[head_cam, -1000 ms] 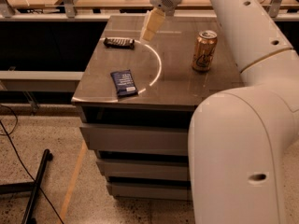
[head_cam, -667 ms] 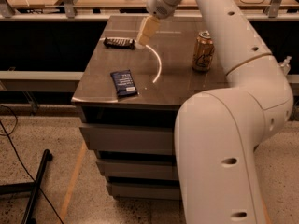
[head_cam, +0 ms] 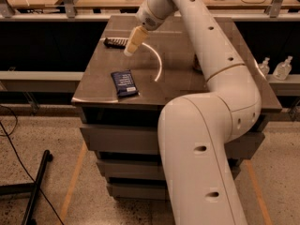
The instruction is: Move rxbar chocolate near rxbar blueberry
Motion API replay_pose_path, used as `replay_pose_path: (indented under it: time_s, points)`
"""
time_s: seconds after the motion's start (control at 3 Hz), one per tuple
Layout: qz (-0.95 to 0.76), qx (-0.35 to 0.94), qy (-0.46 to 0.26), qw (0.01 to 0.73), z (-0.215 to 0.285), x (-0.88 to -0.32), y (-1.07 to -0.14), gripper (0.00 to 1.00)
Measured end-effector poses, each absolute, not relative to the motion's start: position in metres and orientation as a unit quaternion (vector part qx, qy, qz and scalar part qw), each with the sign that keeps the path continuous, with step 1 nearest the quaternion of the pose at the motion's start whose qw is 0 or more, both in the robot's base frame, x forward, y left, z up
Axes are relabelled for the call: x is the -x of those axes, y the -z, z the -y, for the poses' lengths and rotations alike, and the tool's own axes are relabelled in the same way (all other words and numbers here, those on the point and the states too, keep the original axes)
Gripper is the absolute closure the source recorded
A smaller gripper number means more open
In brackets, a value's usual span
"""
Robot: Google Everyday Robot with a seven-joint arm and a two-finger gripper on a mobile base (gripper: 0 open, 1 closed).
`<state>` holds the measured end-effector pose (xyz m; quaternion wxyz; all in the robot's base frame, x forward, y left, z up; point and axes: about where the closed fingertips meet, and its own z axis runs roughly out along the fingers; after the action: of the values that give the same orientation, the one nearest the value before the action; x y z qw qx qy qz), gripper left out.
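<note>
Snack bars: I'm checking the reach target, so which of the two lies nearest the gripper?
The rxbar chocolate, the narrow black-wrapped one, just left of the gripper. The navy rxbar blueberry lies well apart, nearer the camera.

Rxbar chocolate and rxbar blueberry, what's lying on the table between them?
Nothing: in the camera view only bare tabletop separates the rxbar chocolate from the rxbar blueberry. The gripper hangs beside the chocolate's near end.
</note>
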<state>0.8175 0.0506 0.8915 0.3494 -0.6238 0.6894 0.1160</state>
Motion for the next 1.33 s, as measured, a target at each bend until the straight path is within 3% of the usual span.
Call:
replay_pose_path:
  time_s: [0.67, 1.33]
  points:
    - [-0.706, 0.550, -0.244, 0.373, -0.085, -0.831, -0.860, 0.00]
    - [-0.708, 0.535, -0.250, 0.387, -0.089, -0.839, -0.861, 0.00]
